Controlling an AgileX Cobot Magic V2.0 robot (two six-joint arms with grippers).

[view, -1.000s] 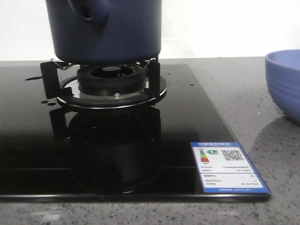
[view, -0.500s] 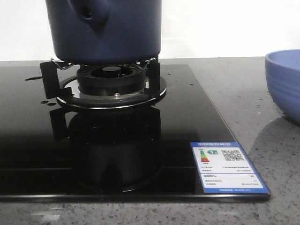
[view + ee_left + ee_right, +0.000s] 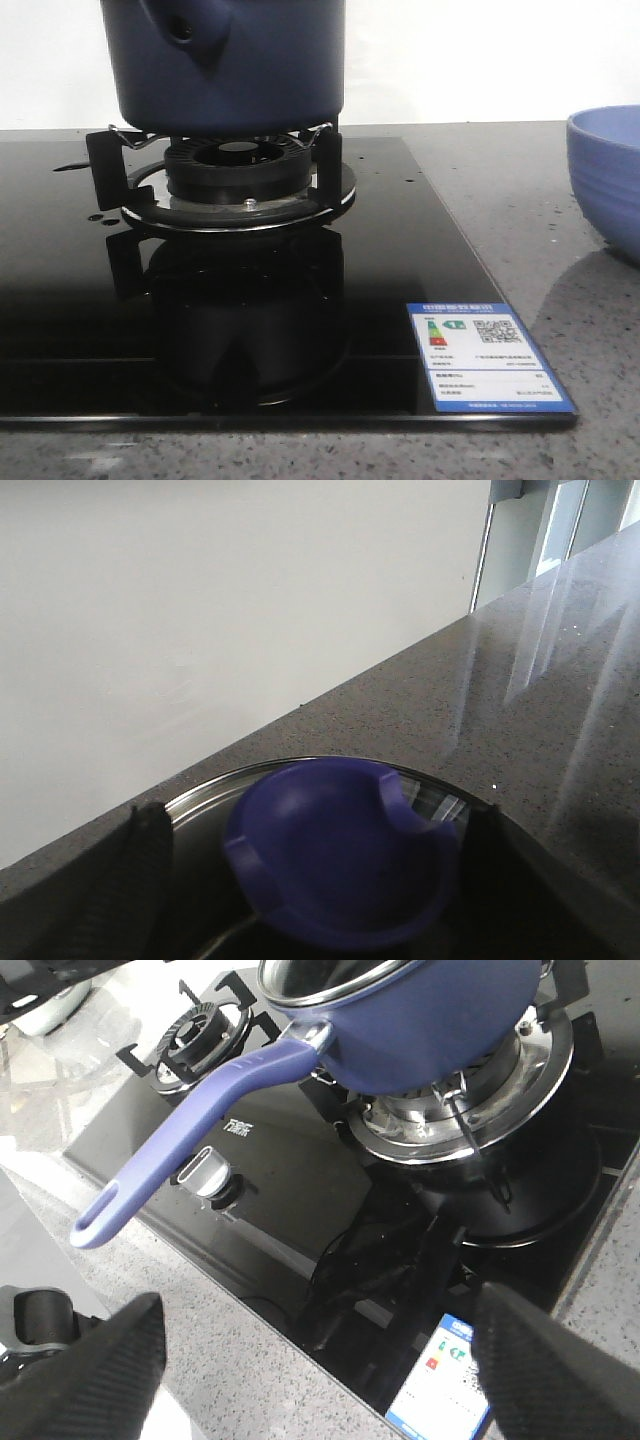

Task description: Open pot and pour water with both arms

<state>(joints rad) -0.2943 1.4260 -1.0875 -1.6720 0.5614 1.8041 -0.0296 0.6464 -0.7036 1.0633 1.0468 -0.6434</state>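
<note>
The pot (image 3: 225,62), dark navy blue with smooth straight walls, sits on the pan supports of a gas burner (image 3: 237,170) set in a glossy black glass cooktop (image 3: 400,250); in the front view its top is cut off by the frame and a stubby hollow handle socket (image 3: 185,28) with a round hole faces the camera. The right wrist view shows the same pot (image 3: 420,1020) with a shiny metal rim and a long periwinkle handle (image 3: 190,1130) reaching out over the glass, past a silver control knob (image 3: 203,1173), with a second burner (image 3: 195,1032) farther along the cooktop. An energy label sticker (image 3: 485,357) lies on the near right corner of the glass. To the right, on the speckled grey countertop (image 3: 520,200), stands a lighter blue ribbed bowl (image 3: 605,175), well apart from the pot. The right gripper (image 3: 320,1360) has its fingers spread wide with nothing between them, hanging above the counter edge near the sticker. The left gripper (image 3: 320,880) frames a blurred blue lid knob (image 3: 345,865) atop a glass lid (image 3: 200,805) with a metal rim; whether the fingers actually clamp the knob cannot be told.
</note>
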